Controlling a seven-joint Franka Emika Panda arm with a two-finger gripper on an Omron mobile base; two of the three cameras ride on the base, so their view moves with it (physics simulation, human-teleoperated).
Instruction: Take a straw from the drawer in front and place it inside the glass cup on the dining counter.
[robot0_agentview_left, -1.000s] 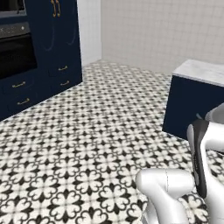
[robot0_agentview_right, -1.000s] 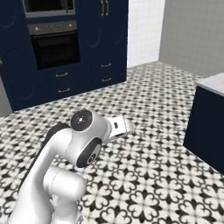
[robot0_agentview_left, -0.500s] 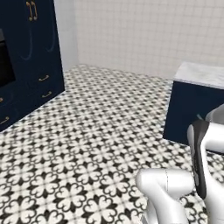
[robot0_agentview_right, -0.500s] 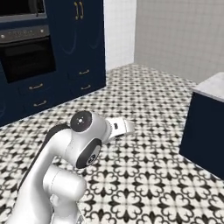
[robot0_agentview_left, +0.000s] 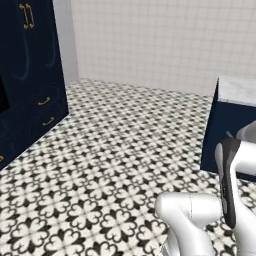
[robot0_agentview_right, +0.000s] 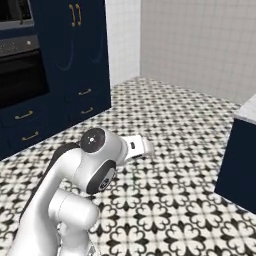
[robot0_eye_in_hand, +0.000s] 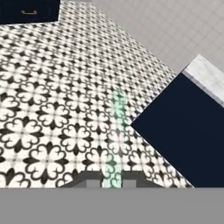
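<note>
hand view | gripper (robot0_eye_in_hand: 112, 183) jaws pinching straw (robot0_eye_in_hand: 115, 131), held fwd for carry | dining counter (robot0_eye_in_hand: 210, 74) ahead-rt, cup unseen

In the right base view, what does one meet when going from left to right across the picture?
Oven → navy cabinets with gold handles → white tiled wall → dining counter.
</note>
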